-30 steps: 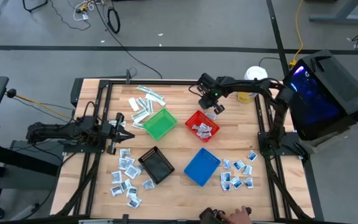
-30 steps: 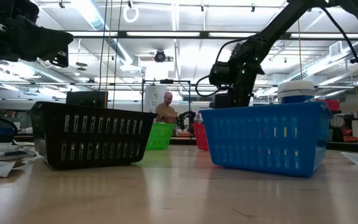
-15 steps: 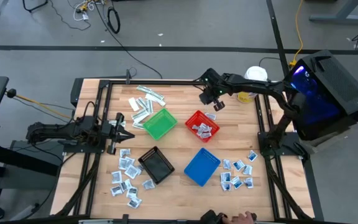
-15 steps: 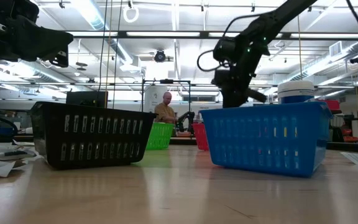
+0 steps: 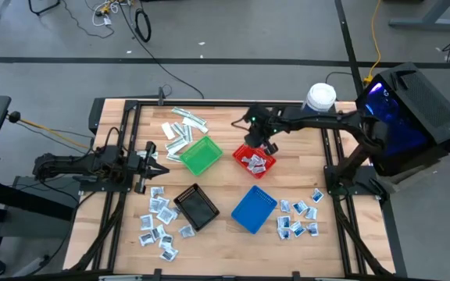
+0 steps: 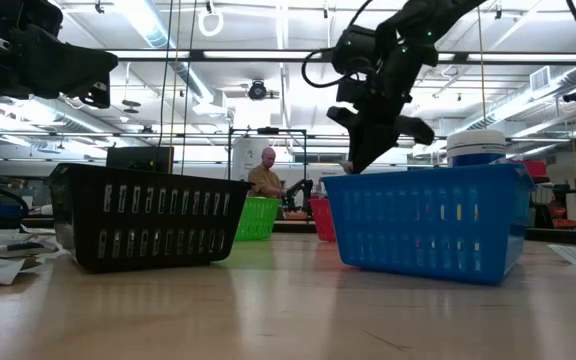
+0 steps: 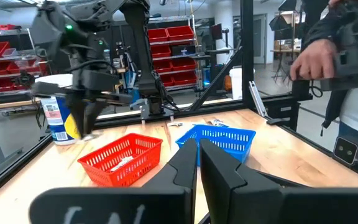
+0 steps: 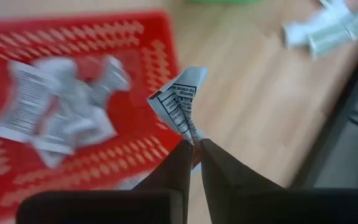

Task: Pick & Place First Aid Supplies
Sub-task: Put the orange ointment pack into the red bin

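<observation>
The bench (image 5: 225, 199) carries four baskets: green (image 5: 201, 155), red (image 5: 254, 158), black (image 5: 196, 206) and blue (image 5: 254, 208). A white-lidded tub (image 5: 320, 97) stands at the far right edge. Sachets (image 5: 158, 222) (image 5: 299, 216) lie in loose groups beside the black basket and beside the blue basket; pale strips (image 5: 181, 127) lie by the green basket; several sachets (image 8: 61, 115) rest inside the red basket. The right end effector (image 5: 267, 143) hangs over the red basket's far edge, fingers pinched on one folded sachet (image 8: 180, 102). The left end effector (image 5: 153, 161) waits at the left side, fingers closed, holding nothing.
</observation>
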You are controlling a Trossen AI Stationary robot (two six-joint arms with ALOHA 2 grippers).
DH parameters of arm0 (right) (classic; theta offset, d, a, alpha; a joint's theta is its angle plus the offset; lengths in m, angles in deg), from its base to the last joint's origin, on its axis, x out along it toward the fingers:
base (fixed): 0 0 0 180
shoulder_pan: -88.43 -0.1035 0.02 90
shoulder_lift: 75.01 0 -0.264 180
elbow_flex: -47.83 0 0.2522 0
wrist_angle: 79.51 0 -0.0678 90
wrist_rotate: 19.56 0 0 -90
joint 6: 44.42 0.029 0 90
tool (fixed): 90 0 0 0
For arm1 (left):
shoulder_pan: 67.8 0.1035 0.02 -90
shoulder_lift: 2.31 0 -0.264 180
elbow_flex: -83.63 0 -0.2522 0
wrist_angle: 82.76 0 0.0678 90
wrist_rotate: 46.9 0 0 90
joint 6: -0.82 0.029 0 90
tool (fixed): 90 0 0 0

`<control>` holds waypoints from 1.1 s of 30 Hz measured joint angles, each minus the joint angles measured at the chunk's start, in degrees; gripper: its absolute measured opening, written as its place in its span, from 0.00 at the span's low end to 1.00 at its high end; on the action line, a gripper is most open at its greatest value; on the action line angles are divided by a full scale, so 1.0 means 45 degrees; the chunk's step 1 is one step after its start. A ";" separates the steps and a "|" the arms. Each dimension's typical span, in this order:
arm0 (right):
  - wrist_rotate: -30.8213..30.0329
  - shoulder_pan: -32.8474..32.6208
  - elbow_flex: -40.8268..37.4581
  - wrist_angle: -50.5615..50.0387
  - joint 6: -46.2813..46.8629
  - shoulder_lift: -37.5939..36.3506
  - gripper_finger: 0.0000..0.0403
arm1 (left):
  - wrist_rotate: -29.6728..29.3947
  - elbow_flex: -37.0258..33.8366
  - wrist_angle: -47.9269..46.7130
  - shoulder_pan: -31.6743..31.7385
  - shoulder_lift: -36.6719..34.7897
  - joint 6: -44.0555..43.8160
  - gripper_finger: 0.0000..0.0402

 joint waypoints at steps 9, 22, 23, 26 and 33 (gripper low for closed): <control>0.0048 -0.0944 0.0000 -0.0897 0.0000 -0.0005 0.09 | -0.0002 -0.0005 -0.0004 -0.0001 -0.0002 0.0000 0.06; 0.0076 -0.1068 -0.0002 -0.0834 0.0283 -0.0005 0.14 | 0.0000 0.0000 -0.0005 0.0002 0.0000 0.0000 0.06; 0.0072 -0.1063 -0.0005 -0.0834 0.0291 -0.0005 0.16 | 0.0000 -0.0003 -0.0005 0.0000 0.0000 0.0000 0.06; 0.0068 -0.1040 -0.0004 -0.0834 0.0299 -0.0005 0.22 | 0.0000 -0.0005 -0.0005 -0.0002 -0.0001 0.0000 0.06; 0.0037 -0.0981 -0.0004 -0.0829 0.0746 -0.0005 0.33 | 0.0000 -0.0002 -0.0001 -0.0003 -0.0002 0.0000 0.06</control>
